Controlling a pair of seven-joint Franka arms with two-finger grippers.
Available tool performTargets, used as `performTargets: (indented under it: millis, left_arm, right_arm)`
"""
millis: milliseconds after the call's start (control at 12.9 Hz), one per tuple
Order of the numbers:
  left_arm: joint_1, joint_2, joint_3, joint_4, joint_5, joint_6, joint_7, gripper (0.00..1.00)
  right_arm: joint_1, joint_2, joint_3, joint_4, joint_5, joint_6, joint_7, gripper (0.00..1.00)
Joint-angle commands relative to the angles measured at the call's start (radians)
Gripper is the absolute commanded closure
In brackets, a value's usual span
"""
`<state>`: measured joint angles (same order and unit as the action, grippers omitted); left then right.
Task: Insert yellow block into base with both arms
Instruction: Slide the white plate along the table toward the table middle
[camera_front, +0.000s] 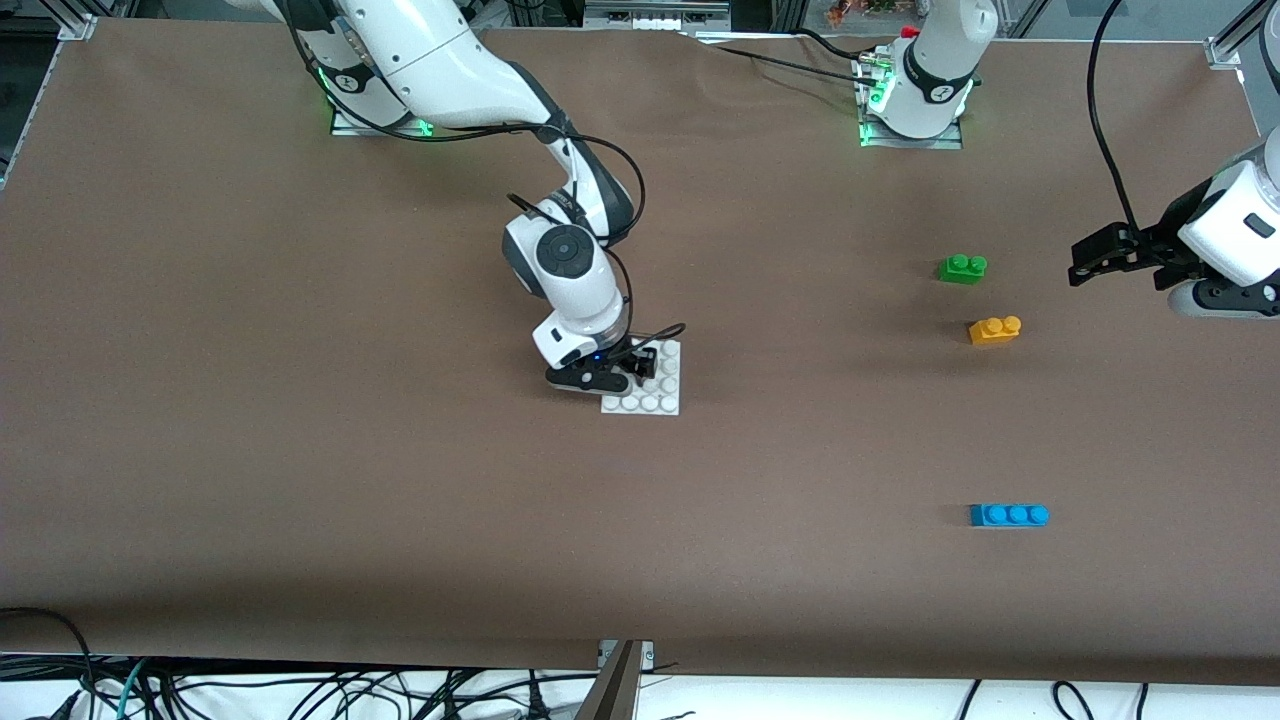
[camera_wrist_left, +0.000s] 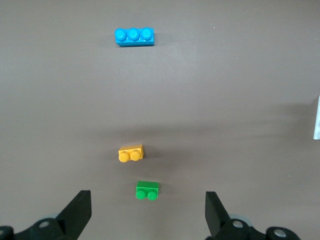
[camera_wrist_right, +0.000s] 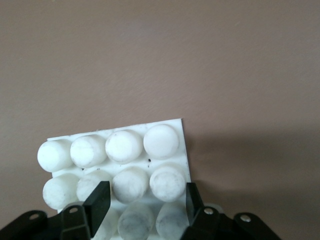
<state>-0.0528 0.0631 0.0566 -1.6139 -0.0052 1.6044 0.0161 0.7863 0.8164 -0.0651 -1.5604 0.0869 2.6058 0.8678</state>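
Yellow block (camera_front: 994, 330) — light, stiff, best pinched across its flat sides — is lying beside the wide-open left gripper (camera_front: 1082, 264), while the right gripper (camera_front: 640, 370) is part open over the base (camera_front: 655, 398).

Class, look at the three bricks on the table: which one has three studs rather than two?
The blue brick, the one nearest the front camera. It is longer, with three studs in a row; the green brick and the yellow block each have two.
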Motion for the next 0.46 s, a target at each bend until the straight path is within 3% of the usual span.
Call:
performTargets:
  millis: [0, 387]
  left_arm:
    - [-0.004, 0.012, 0.005, 0.034, 0.002, -0.026, 0.021, 0.00]
    - [-0.004, 0.014, 0.005, 0.034, 0.002, -0.026, 0.021, 0.00]
  right_arm:
    - [0.047, 0.053, -0.016, 0.066, 0.007, -0.003, 0.051, 0.30]
    - [0.115, 0.118, -0.056, 0.149, 0.007, -0.001, 0.123, 0.30]
